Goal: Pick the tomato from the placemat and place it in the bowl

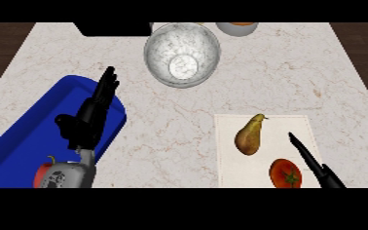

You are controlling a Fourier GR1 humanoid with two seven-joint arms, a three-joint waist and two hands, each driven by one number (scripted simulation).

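A red tomato (286,173) with a green stem lies on the pale placemat (231,165) at the lower right. Just right of it, the straight fingers of my right hand (313,160) reach in from the lower edge, apart from the tomato and holding nothing. A clear glass bowl (182,53) stands at the back centre of the counter. My left hand (92,113) rests open at the left over the blue tray, fingers straight and pointing away.
A brownish pear (249,135) lies on the placemat just behind the tomato. A blue tray (39,126) occupies the left, with a red fruit (43,173) near my left wrist. A black object (115,28) and a small bowl (237,28) sit at the back edge.
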